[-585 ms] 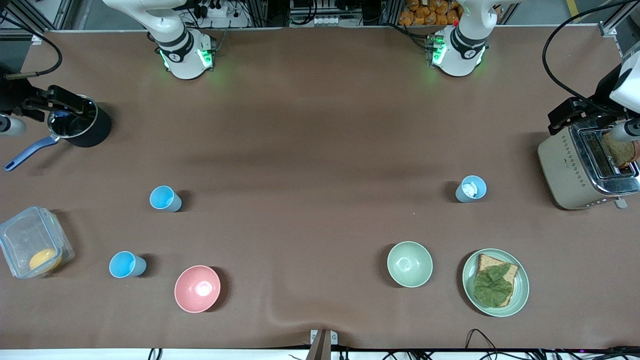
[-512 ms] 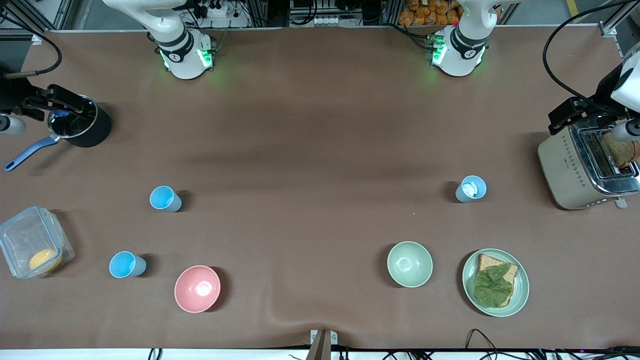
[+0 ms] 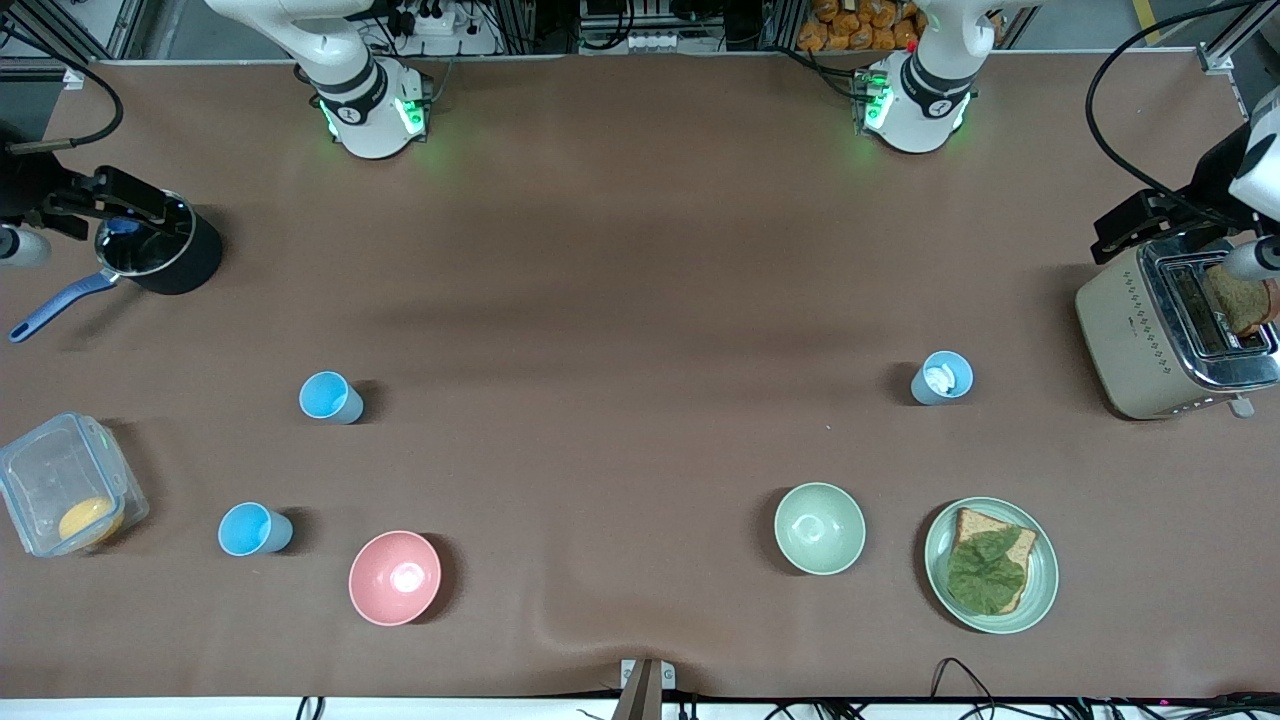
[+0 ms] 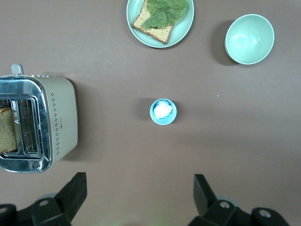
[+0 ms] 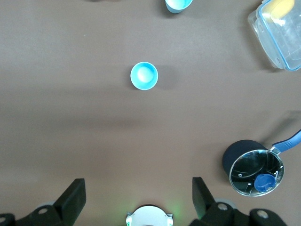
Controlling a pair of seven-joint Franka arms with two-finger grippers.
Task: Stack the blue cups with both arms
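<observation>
Front view: three blue cups stand upright and apart on the brown table. One bright blue cup (image 3: 330, 397) sits toward the right arm's end; a second bright blue cup (image 3: 254, 529) sits nearer the camera, beside the pink bowl (image 3: 395, 577). The paler cup (image 3: 941, 377), with something white inside, stands toward the left arm's end, near the toaster (image 3: 1170, 330) and farther from the camera than the green bowl (image 3: 819, 528) and the plate (image 3: 1040, 580) of bread and lettuce. None is stacked.

Compared with the earlier frames, no cup, bowl or container has shifted.

The left gripper (image 4: 138, 200) hangs high over the table above the paler cup, fingers wide apart, empty. The right gripper (image 5: 138, 200) hangs over the table beyond the first bright blue cup, likewise spread and empty. A saucepan (image 3: 155, 255) and a clear container (image 3: 62, 497) lie at the right arm's end.
</observation>
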